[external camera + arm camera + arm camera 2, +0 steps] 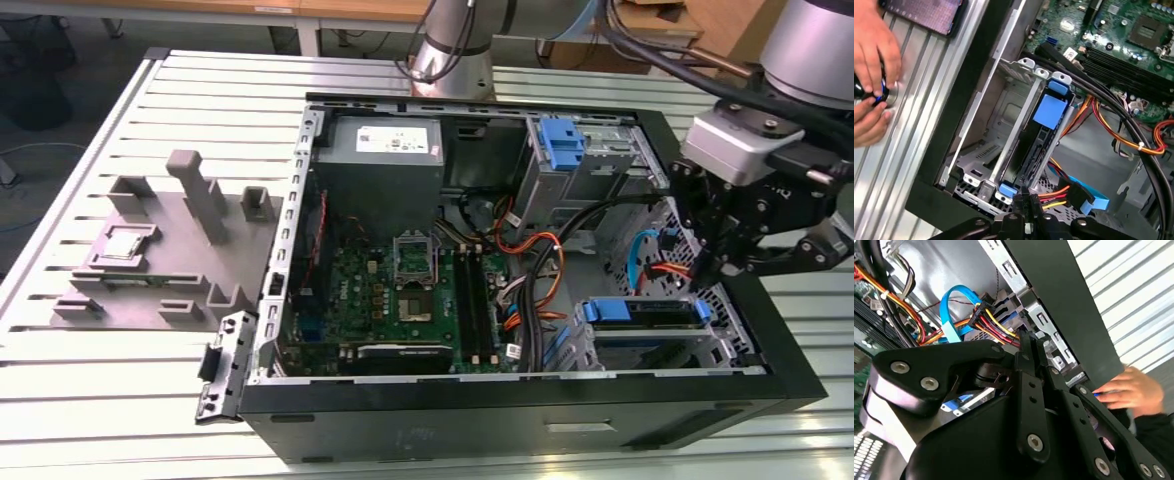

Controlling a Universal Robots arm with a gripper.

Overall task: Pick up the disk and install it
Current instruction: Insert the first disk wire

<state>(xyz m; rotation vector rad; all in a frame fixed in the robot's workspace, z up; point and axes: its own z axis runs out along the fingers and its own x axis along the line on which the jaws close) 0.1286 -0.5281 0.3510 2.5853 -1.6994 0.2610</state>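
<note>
Already the disk sits caged just beside the pincer.

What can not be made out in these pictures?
- Disk: its label is hidden in the first wrist view, edge-on in the bay.
- Gripper: the exterior view does not settle whether it holds anything.
- Hand: cut off by the first wrist view's edge; the thing it holds is mostly covered.

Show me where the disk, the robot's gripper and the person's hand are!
disk (1046, 112), first wrist view, on its blue bracket tab.
gripper (1026, 216), first wrist view, between the fingertips.
hand (1126, 387), second wrist view, on the back of the hand.
</note>
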